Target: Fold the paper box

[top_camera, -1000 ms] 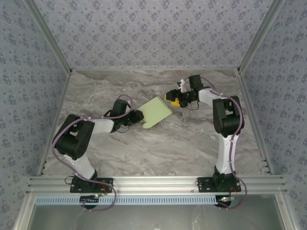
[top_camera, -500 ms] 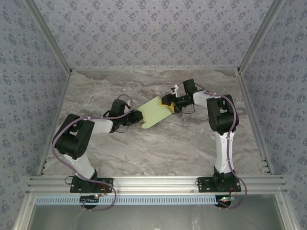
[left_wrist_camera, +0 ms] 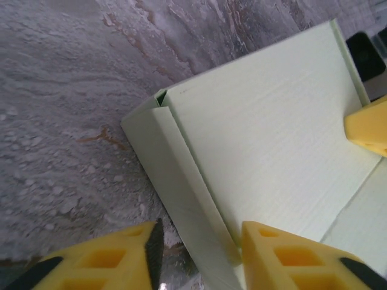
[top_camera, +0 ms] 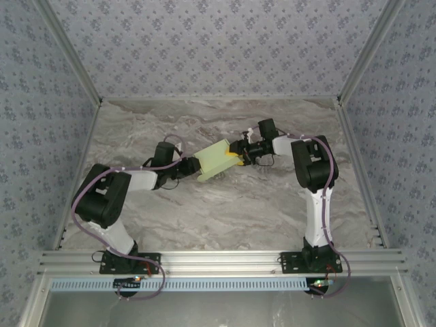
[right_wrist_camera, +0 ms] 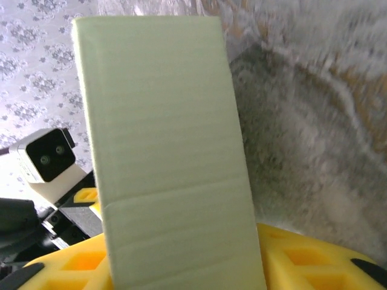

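The left arm reaches from its base in towards the middle of the marbled surface (top_camera: 238,204). Its left claw (top_camera: 193,165) meets the near-left end of the paper box (top_camera: 213,158). In the left wrist view this claw (left_wrist_camera: 202,232) is spread. Its yellow fingers (left_wrist_camera: 103,260) straddle a folded-up side wall of the box (left_wrist_camera: 272,139), one outside with a thin gap beside the card and one inside on the floor panel.

The pale green box sits tilted between the two claws; whether it touches the surface cannot be told. The right claw (top_camera: 237,154) is at the box's far-right end. In the right wrist view a card panel (right_wrist_camera: 163,151) stands between the fingers of that claw (right_wrist_camera: 181,266) and hides their contact, so I cannot tell if it pinches.
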